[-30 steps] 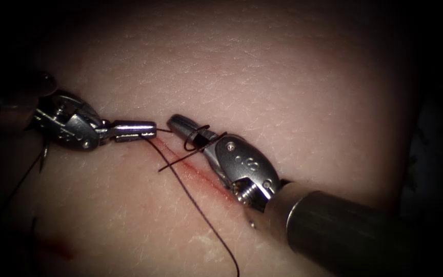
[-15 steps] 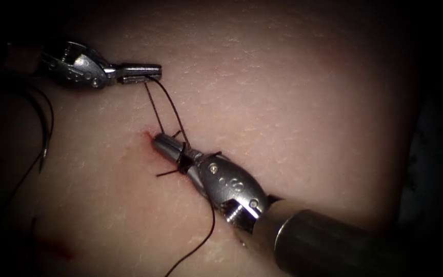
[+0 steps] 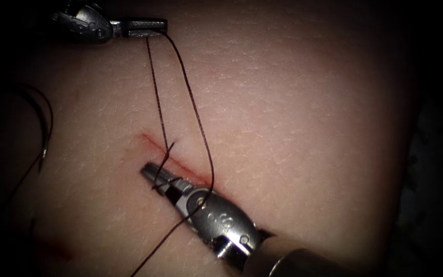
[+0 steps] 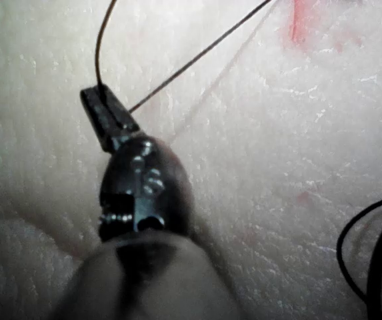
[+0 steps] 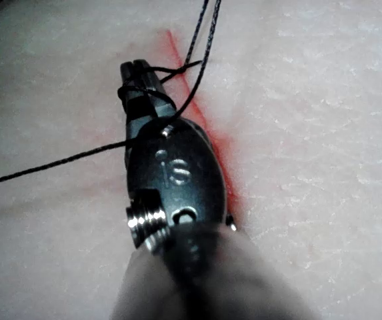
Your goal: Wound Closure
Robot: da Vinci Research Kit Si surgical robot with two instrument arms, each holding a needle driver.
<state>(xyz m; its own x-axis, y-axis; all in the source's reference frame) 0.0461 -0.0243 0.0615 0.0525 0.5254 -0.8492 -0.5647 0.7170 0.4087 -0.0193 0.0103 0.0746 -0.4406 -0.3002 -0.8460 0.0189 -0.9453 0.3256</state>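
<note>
Holding the thin dark thread (image 3: 180,72) tight, the left arm's small silver gripper (image 3: 147,26) is sitting far up past the top end of the cut, with its two jaws pressed together on the thread. It has moved up and away from the cut over the last second, and the two strands under it have grown longer. One strand is running down from it to the thin red cut (image 3: 173,159) in the pale, bumpy piece of tissue (image 3: 308,128), and the other is running down across the right arm's gripper.

The right arm's shiny silver gripper (image 3: 152,173) is lying low along the cut, a little to its left. Loops of thread are wrapping around its jaws, and the jaws look pressed together on a short end of thread. It has moved down along the cut since before.

The dark curved needle (image 3: 44,136) is resting on the tissue well to the left of the cut. No gripper is holding it, and it is not in the tissue.

My guess is that a knot is being made here. Much of the red cut is showing open, so closing it looks far from done.
</note>
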